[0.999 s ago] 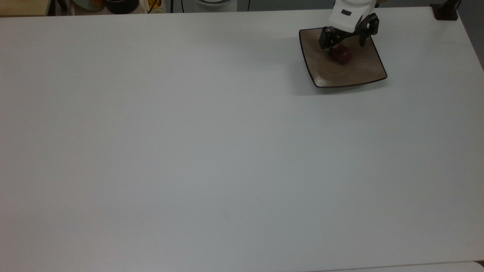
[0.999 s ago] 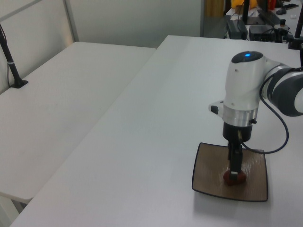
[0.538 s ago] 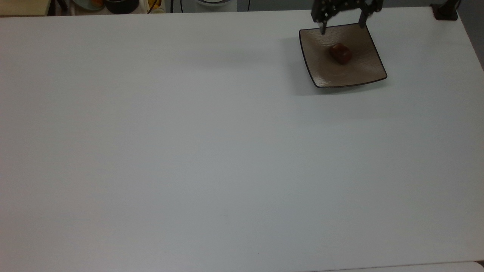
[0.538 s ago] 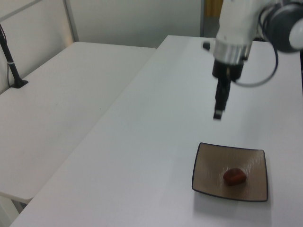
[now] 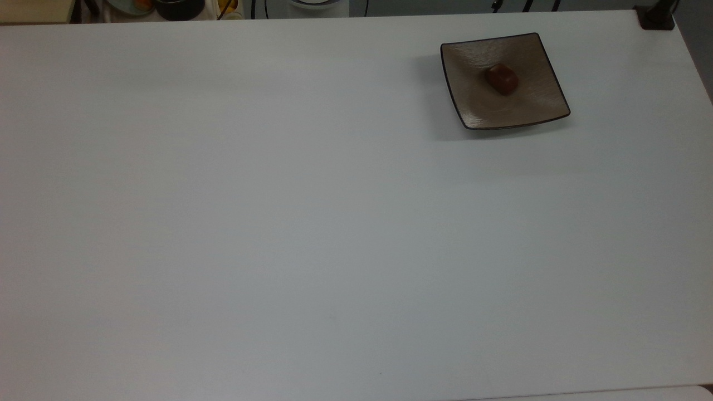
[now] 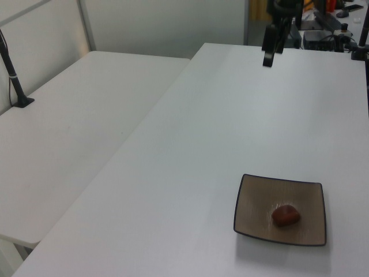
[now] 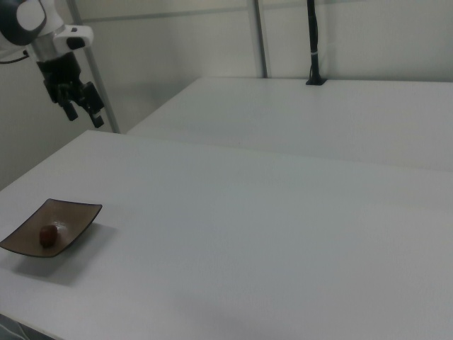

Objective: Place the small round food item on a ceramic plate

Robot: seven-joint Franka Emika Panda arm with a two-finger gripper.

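The small round food item, a glossy reddish-brown lump, lies in the middle of the square brown ceramic plate at the top view's upper right. In the left view the food item rests on the plate near the bottom right. My gripper hangs high above the table, far behind the plate. In the right view the gripper is open and empty, up at the upper left, well above the plate and the food item.
The plate stands on a wide white table. A second white table adjoins it and carries a black clamped post. Assorted clutter sits beyond the far end.
The gripper let go of the food item on the plate, then rose and drew back from it, leaving the top view. The food item stays where it was set.
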